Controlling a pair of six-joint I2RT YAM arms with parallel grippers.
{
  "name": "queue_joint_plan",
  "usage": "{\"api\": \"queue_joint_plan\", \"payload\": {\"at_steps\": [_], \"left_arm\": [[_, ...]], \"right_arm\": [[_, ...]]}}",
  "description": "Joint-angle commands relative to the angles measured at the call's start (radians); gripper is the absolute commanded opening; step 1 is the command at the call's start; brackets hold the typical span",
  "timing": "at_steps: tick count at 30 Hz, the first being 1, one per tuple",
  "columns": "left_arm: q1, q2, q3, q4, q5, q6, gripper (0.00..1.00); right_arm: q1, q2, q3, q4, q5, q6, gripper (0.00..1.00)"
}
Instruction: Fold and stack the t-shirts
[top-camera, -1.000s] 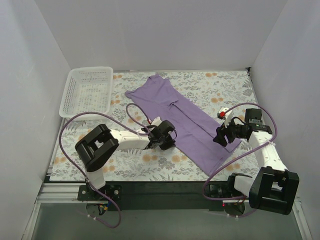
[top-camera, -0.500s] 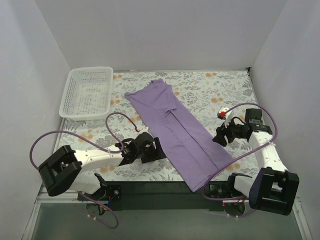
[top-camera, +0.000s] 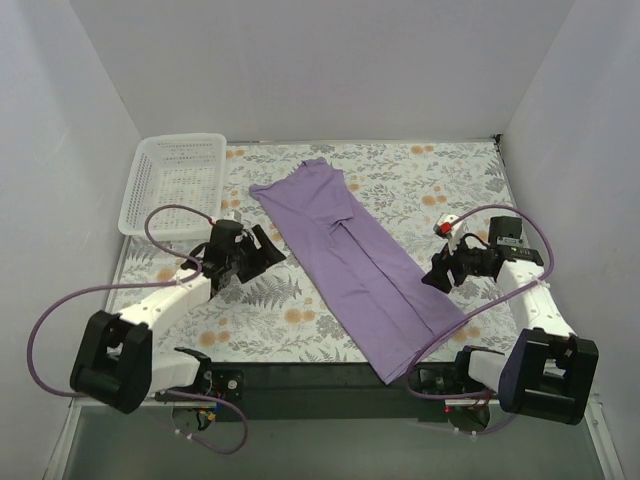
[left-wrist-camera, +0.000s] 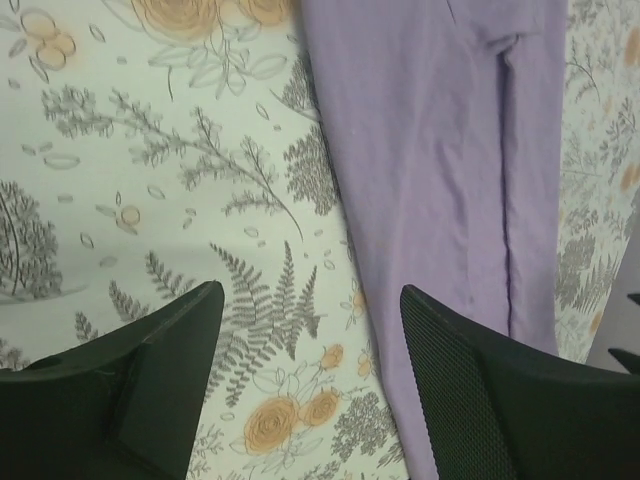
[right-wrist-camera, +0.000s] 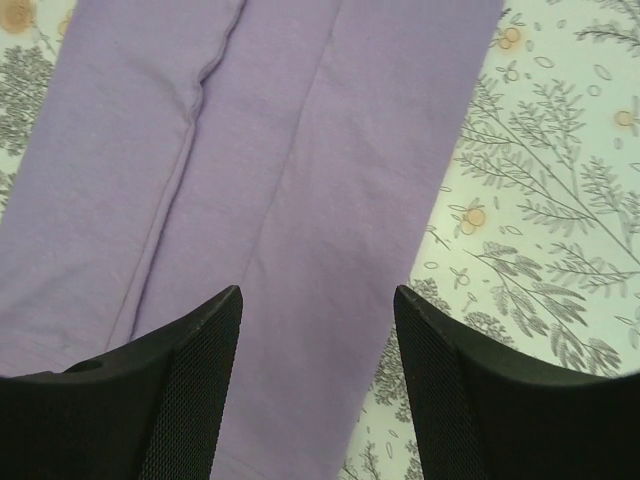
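one lavender t-shirt (top-camera: 350, 255) in view, lying flat on the floral table (top-camera: 430, 170). it starts just right of the white basket (top-camera: 175, 185) and runs diagonally away from it toward the near edge, where its far end from the basket looks to reach or hang slightly over the edge. progress, as i judge it: sides look folded in already, so it's a long narrow strip w/ a seam ridge down the middle. the crosswise folds are still left, and so is placing it as a stack. nothing is in the basket as far as i can see. left gripper (top-camera: 262, 250) sits just below the basket's near-right corner, between the basket and the shirt's edge. its jaws are spread wide w/ nothing between them, only tablecloth and the shirt's edge under them in the wrist view. right gripper (top-camera: 437, 274) is well apart from the basket, on the shirt's other side over its edge. its jaws are also spread and empty, w/ the cloth lying flat below. vs 1 s ago: the left gripper was down at the shirt's edge further from the basket, then swept low toward the near edge. now it's let go and come back up nearer the basket. the shirt's near end has shifted toward the table edge and the strip looks straighter. the right arm has barely moved.
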Motion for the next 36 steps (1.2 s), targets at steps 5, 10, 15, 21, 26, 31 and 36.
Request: {"api": "queue_joint_plan", "payload": {"at_steps": [5,10,15,21,26,31,36], "left_arm": [[0.059,0.164,0.212,0.016,0.195,0.151,0.66],[0.060,0.043,0.142,-0.011,0.212,0.234,0.67],[0.062,-0.150,0.027,-0.065,0.193,0.239,0.67],[0.063,-0.324,-0.041,-0.093,0.186,0.195,0.68],[0.063,-0.324,-0.019,-0.102,0.183,0.208,0.68],[0.063,-0.296,-0.019,-0.107,0.179,0.228,0.68],[0.063,-0.295,-0.022,-0.103,0.181,0.234,0.68]], "right_arm": [[0.071,0.405,0.280,0.036,-0.170,0.266,0.66],[0.157,0.742,0.625,0.085,-0.086,0.566,0.64],[0.271,1.060,1.030,0.087,0.055,0.817,0.67],[0.320,1.281,1.306,0.139,0.117,0.985,0.77],[0.360,1.373,1.378,0.159,0.147,1.042,0.75],[0.384,1.390,1.358,0.160,0.144,1.030,0.64],[0.384,1.389,1.342,0.159,0.128,1.010,0.45]]}}
